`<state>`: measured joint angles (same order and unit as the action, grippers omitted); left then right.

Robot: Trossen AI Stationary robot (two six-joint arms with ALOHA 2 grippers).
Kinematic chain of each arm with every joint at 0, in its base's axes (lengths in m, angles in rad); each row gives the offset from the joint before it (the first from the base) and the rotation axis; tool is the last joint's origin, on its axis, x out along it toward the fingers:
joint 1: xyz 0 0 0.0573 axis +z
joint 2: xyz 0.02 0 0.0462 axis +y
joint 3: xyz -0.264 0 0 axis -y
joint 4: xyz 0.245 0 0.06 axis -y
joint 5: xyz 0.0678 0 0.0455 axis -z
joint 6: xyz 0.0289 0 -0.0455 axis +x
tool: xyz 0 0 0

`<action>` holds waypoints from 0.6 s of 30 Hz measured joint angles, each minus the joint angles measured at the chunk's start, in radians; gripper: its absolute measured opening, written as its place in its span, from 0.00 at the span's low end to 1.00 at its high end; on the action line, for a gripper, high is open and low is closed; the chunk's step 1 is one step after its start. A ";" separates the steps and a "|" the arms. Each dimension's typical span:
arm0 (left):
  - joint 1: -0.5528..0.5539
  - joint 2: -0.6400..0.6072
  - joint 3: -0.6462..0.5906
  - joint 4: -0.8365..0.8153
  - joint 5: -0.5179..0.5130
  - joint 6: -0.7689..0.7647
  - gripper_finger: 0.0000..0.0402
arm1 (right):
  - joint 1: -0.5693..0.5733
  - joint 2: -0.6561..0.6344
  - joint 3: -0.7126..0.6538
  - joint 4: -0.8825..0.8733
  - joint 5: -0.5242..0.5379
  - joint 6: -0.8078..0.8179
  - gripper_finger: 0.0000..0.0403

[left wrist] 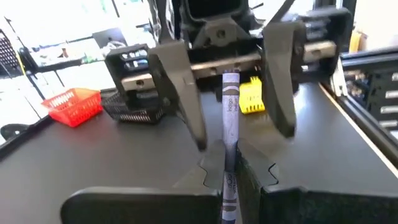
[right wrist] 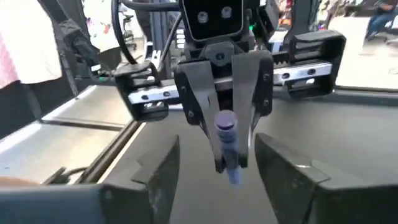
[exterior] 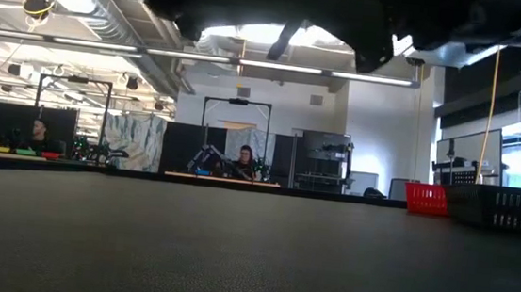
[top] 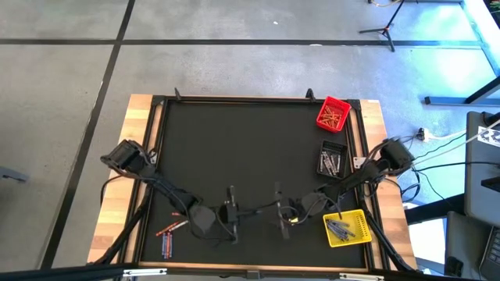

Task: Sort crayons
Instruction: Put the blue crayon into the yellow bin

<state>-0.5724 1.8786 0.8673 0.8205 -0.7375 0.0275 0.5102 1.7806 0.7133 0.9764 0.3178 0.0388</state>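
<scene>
Clamped shut on a blue crayon (left wrist: 230, 134), the left gripper (left wrist: 229, 180) is seen in its wrist view facing the right gripper (left wrist: 239, 102), whose fingers are spread apart around the crayon's far end. Only from above are loose crayons (top: 169, 236) shown near the worktop (top: 234, 140) front edge.

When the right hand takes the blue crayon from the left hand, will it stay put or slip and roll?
The blue crayon looks like a stiff, thin stick with a smooth paper wrapper, so it may slip if pinched lightly. The left hand grips it by one end while the right hand stands open around it. It is round, so it would probably roll on the flat mat if dropped.
</scene>
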 joint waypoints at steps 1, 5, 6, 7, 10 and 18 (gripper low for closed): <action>0.002 0.000 0.000 0.012 0.000 0.003 0.01 | 0.000 0.004 0.011 0.001 0.006 -0.017 0.46; 0.007 0.000 0.000 0.014 0.003 0.004 0.01 | -0.001 0.005 0.030 -0.012 0.021 -0.076 0.28; 0.006 0.000 0.000 0.013 0.002 0.004 0.01 | -0.003 0.005 0.030 -0.012 0.019 -0.085 0.23; 0.005 0.000 0.000 0.012 0.002 0.006 0.01 | -0.004 0.005 0.030 -0.012 0.021 -0.095 0.17; -0.002 0.000 0.000 0.014 -0.004 0.007 0.01 | -0.012 0.005 0.031 -0.020 0.015 -0.102 0.04; -0.003 0.000 -0.001 0.013 -0.004 0.011 0.11 | -0.020 0.004 0.038 -0.043 0.013 -0.132 0.04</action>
<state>-0.5753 1.8782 0.8665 0.8337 -0.7411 0.0386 0.4900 1.7841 0.7514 0.9334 0.3305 -0.0935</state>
